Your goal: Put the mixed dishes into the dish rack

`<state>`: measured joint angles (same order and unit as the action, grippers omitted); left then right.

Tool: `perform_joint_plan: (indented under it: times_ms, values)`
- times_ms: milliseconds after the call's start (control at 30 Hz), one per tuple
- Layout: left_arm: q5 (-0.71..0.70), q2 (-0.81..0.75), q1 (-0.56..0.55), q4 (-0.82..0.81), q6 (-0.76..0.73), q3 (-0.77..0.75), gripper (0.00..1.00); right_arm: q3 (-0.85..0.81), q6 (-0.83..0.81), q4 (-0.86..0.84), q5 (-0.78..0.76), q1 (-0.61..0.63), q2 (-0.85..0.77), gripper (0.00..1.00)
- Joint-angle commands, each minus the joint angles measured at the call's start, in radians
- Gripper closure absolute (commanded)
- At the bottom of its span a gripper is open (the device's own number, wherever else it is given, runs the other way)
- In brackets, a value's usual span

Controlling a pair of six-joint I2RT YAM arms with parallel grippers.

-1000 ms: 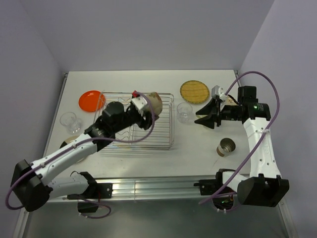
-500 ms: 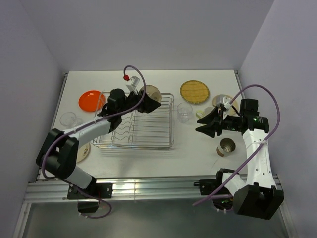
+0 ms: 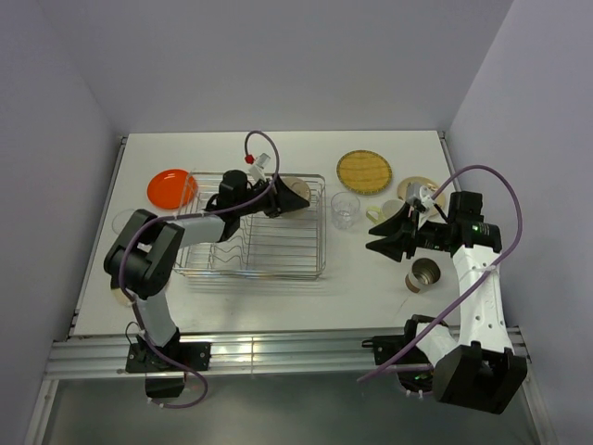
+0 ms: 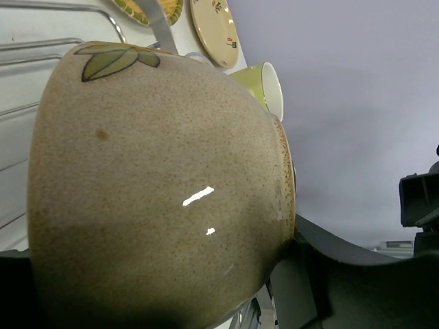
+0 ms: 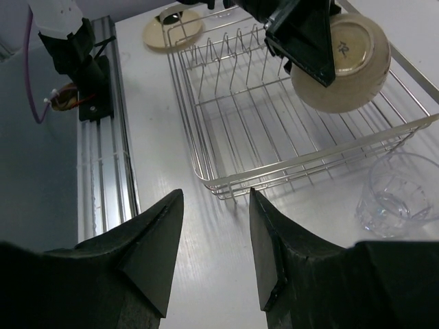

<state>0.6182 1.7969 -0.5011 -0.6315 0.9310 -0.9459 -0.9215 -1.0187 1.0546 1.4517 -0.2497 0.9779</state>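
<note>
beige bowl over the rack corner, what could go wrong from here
1. The beige bowl hangs upside down in the left gripper, above the far right corner of the dish rack. Released there, it might strike the rim wire and tip out toward the clear cup.
2. Its glaze looks glossy, so the grip could slip.

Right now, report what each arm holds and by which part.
Left fingers grip the bowl between its rim and base; right fingers are open, holding nothing.
</note>
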Motion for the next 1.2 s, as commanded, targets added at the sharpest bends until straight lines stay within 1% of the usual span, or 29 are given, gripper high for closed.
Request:
perform_joint_plan:
  times_ms: [0,200,300,333,433,867,1033,1167]
  values:
    - [0.054,0.021,-0.001,-0.188,0.086,-0.062,0.62,0.007,-0.038,0.004,0.061,-0.011,-0.001,0.50]
    - [0.069,0.085,-0.001,-0.224,0.124,-0.086,0.62,-0.007,-0.182,0.128,0.075,-0.019,0.037,0.50]
    - [0.075,0.116,-0.004,-0.227,0.144,-0.108,0.61,-0.033,-0.354,0.281,0.091,-0.020,0.102,0.50]
    - [0.080,0.122,-0.005,-0.218,0.143,-0.116,0.61,-0.042,-0.467,0.386,0.104,-0.020,0.119,0.50]
    - [0.077,0.147,-0.013,-0.172,0.132,-0.140,0.60,-0.048,-0.477,0.390,0.116,-0.023,0.140,0.50]
    - [0.068,0.252,-0.040,-0.128,0.134,-0.203,0.58,-0.037,-0.491,0.389,0.099,-0.023,0.104,0.51]
    - [0.049,0.277,-0.040,-0.123,0.132,-0.209,0.55,-0.033,-0.492,0.389,0.099,-0.023,0.100,0.51]
    - [0.040,0.274,-0.040,-0.111,0.127,-0.203,0.47,-0.030,-0.494,0.389,0.101,-0.023,0.100,0.51]
